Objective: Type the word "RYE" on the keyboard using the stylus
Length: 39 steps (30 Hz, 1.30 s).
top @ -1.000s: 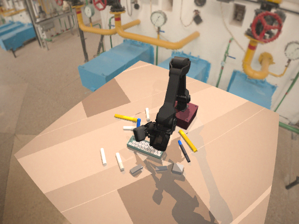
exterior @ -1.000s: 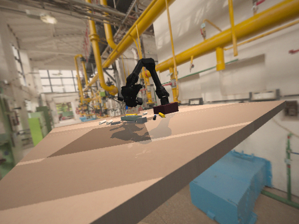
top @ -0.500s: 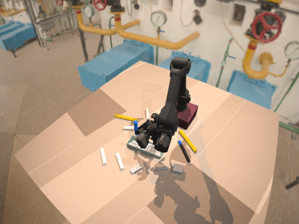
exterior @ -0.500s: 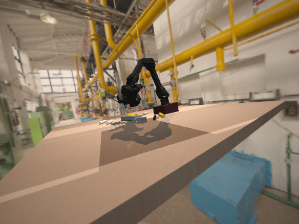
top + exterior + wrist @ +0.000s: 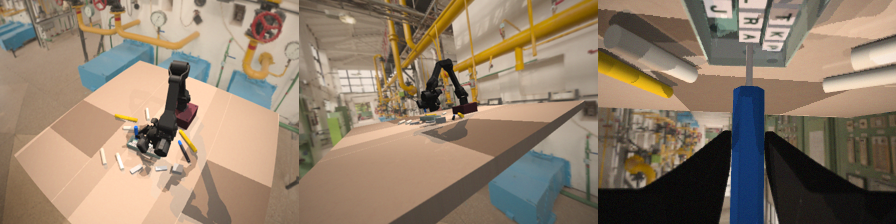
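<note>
My gripper (image 5: 140, 135) (image 5: 425, 104) (image 5: 748, 138) is shut on the blue stylus (image 5: 135, 129) (image 5: 748, 150), which stands nearly upright over the left end of the green-framed keyboard (image 5: 131, 144) (image 5: 427, 117) (image 5: 723, 54). In the wrist view the thin grey tip (image 5: 748, 62) reaches to the keyboard's near edge, right at a white letter key (image 5: 748, 36) in the first row. I cannot tell whether the tip touches a key. The arm hides most of the keyboard in the top view.
Around the keyboard lie two yellow sticks (image 5: 126, 117) (image 5: 188, 140), white sticks (image 5: 103, 156) (image 5: 119, 161) (image 5: 147, 113), a second blue-tipped black pen (image 5: 184, 151) and grey blocks (image 5: 135, 169) (image 5: 161, 168) (image 5: 177, 169). The maroon arm base (image 5: 189, 116) stands behind.
</note>
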{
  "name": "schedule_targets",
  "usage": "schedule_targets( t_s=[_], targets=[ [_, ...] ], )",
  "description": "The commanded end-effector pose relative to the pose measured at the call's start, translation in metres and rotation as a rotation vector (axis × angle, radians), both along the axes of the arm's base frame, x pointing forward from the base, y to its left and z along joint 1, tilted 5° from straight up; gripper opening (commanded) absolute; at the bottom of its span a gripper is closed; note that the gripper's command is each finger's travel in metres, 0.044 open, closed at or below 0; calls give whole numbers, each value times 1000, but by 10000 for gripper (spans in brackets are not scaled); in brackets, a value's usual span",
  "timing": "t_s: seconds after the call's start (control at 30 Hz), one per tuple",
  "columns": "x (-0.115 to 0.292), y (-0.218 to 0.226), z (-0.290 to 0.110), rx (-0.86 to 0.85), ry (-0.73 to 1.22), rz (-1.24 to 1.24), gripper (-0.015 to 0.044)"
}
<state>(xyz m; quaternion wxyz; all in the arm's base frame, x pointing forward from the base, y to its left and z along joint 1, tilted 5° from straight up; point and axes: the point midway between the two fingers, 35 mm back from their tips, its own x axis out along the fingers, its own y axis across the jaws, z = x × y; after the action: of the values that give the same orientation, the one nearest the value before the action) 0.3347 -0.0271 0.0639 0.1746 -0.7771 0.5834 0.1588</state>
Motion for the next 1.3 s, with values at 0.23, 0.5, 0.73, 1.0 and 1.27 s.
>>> schedule_targets(
  t_s=[0.23, 0.5, 0.73, 1.0, 1.27],
  targets=[
    [1, -1, -4, -4, -2, 2, 81],
    [2, -1, -11, -4, -2, 2, 81],
    [2, -1, -15, -4, -2, 2, 81],
    [2, -1, -18, -4, -2, 2, 81],
    [2, -1, -18, -4, -2, 2, 81]
  ],
)
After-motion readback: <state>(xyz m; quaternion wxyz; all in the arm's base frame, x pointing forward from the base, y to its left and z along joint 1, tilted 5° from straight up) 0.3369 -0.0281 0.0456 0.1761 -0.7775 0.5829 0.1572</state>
